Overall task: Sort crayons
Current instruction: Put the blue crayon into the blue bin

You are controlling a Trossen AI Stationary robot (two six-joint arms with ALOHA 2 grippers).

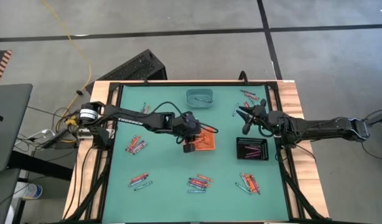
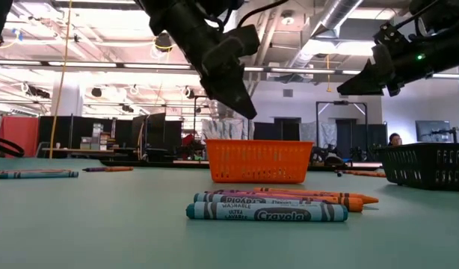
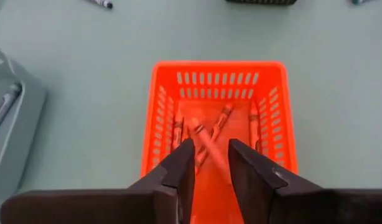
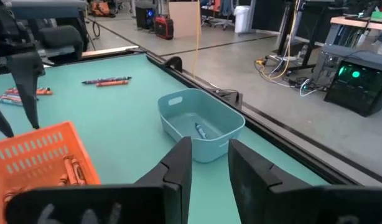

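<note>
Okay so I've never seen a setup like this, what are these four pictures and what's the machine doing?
It is a robot with two dark arms at a green table, sorting crayons by colour. One picture looks straight down, one looks level across the tabletop, and two come from cameras on the arms' wrists. The left gripper hangs over the orange basket, fingers parted and empty; an orange crayon lies in the basket just below it. The right gripper hovers open and empty between the teal tray, which holds one blue crayon, and the black basket. Small crayon piles lie scattered on the table.
</note>
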